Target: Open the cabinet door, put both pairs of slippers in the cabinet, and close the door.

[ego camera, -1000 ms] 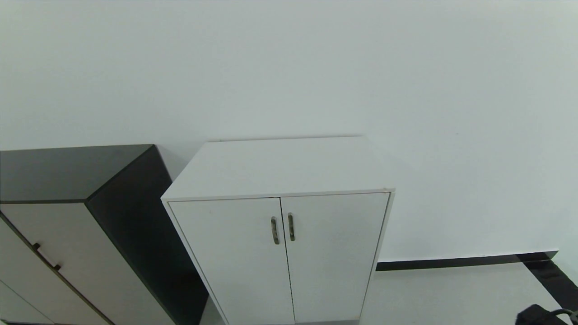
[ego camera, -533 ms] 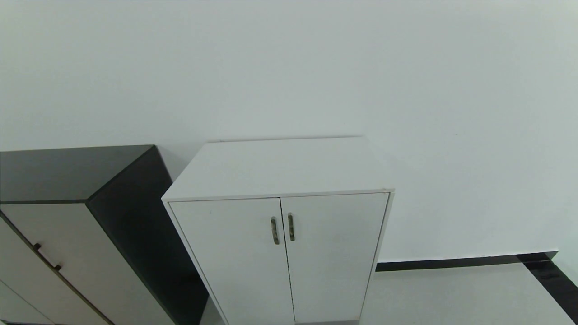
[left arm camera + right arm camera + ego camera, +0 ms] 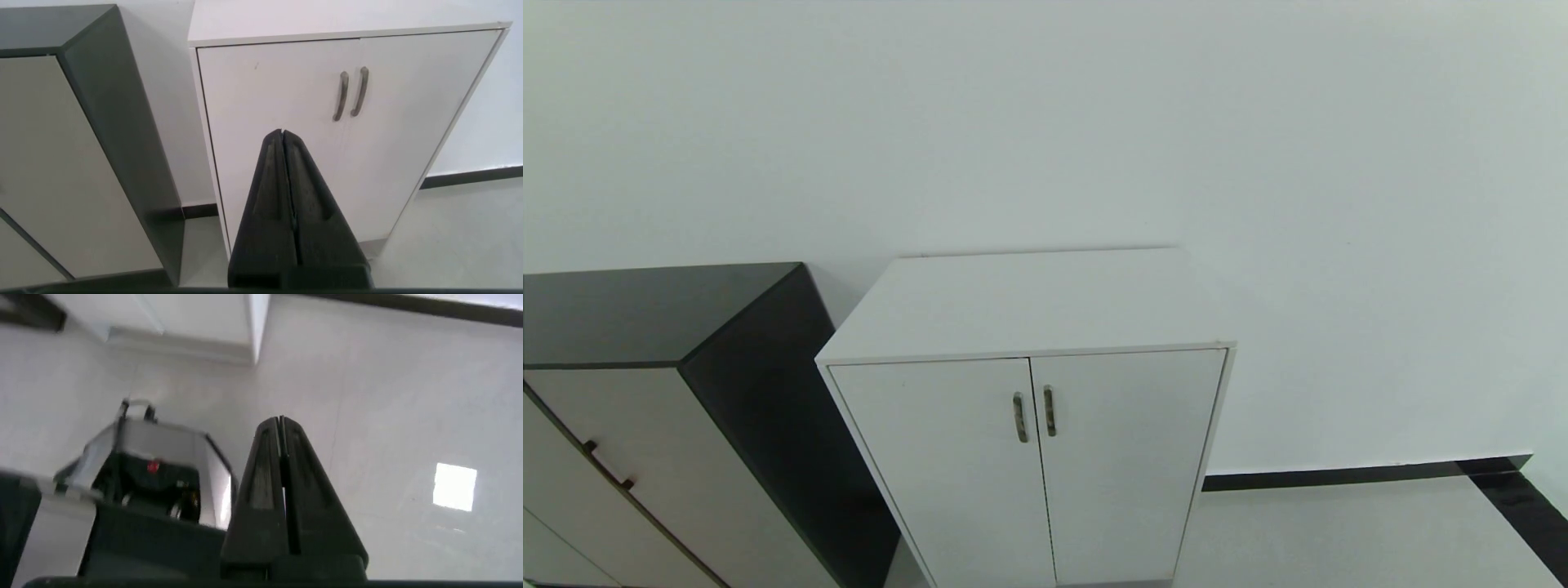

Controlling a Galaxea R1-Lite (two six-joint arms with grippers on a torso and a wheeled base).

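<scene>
The white cabinet point(image 3: 1029, 302) stands against the wall with both doors shut, and its two metal handles point(image 3: 1033, 414) sit side by side at the middle seam. In the left wrist view my left gripper point(image 3: 283, 135) is shut with nothing in it. It is held in front of the left door point(image 3: 270, 90), some way short of it and to the left of the handles point(image 3: 351, 93). My right gripper point(image 3: 282, 423) is also shut and empty, hanging over bare floor near the cabinet's lower corner point(image 3: 204, 318).
A similarly tall cabinet with a black top and beige front point(image 3: 645, 327) stands close on the left of the white one. A black skirting strip point(image 3: 1339, 474) runs along the wall. Pale open floor point(image 3: 1339, 531) lies to the right of the cabinet.
A dark part of my right arm that showed at the head view's lower right corner a second ago has dropped out of that view. The cabinet has not changed.
</scene>
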